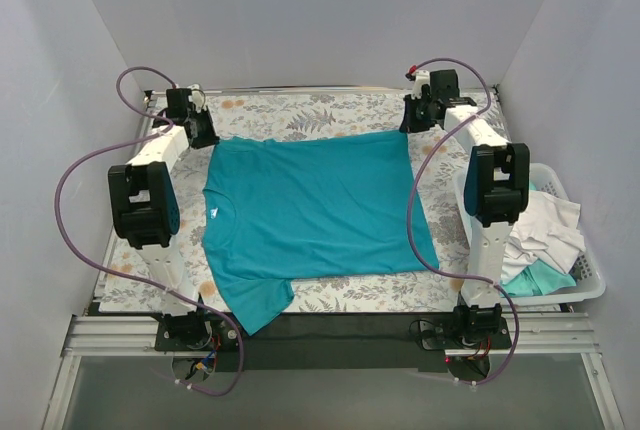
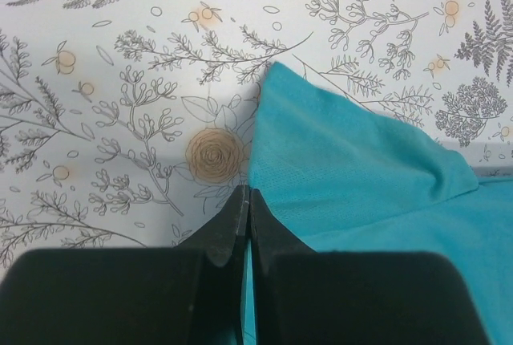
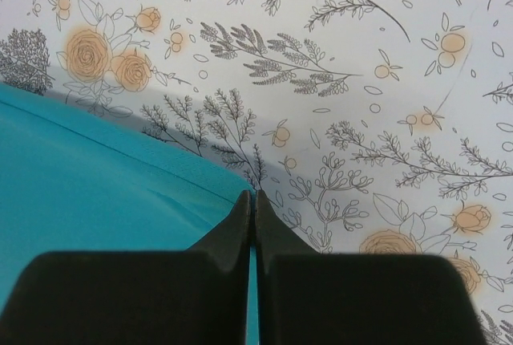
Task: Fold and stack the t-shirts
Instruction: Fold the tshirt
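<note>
A teal-blue t-shirt [image 1: 310, 212] lies spread on the flowered table cloth with its far edge held up by both grippers, neck label to the left, one sleeve at the near left. My left gripper [image 1: 203, 130] is at its far left corner, shut on the shirt's edge [image 2: 337, 168], with teal cloth between the jaws. My right gripper [image 1: 415, 115] is at its far right corner, shut on the hem corner [image 3: 120, 176]. White and pale aqua t-shirts [image 1: 540, 240] lie heaped in the basket at the right.
A white plastic basket [image 1: 590, 285] stands at the table's right edge beside the right arm. The flowered cloth [image 1: 300, 115] covers the table. Grey walls close in the left, back and right sides. A black strip runs along the near edge.
</note>
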You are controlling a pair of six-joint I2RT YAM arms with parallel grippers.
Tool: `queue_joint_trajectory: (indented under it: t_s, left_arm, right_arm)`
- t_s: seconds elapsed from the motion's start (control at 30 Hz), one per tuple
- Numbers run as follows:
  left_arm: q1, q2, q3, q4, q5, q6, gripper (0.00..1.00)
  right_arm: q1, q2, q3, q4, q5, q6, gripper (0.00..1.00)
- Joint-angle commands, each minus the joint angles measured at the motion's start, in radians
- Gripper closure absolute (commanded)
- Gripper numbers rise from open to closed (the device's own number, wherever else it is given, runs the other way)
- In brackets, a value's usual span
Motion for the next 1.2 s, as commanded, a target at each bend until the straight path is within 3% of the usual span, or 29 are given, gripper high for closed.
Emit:
queue_joint_trajectory:
  t_s: [0.0, 0.6, 1.17]
  left_arm:
    - [0.008, -0.094, -0.05, 0.008, -0.051, -0.029, 1.0]
    - [0.008, -0.287, -0.222, -0.013, -0.073, -0.08, 1.0]
    - [0.008, -0.378, -0.33, -0.07, -0.099, -0.145, 1.0]
  right_arm:
    - [-0.015, -0.083, -0.028, 0.01, -0.011, -0.004, 0.99]
    - [-0.019, -0.281, -0.255, -0.001, 0.004, 0.001, 0.99]
    - [-0.021, -0.37, -0.402, -0.018, 0.009, 0.148, 0.99]
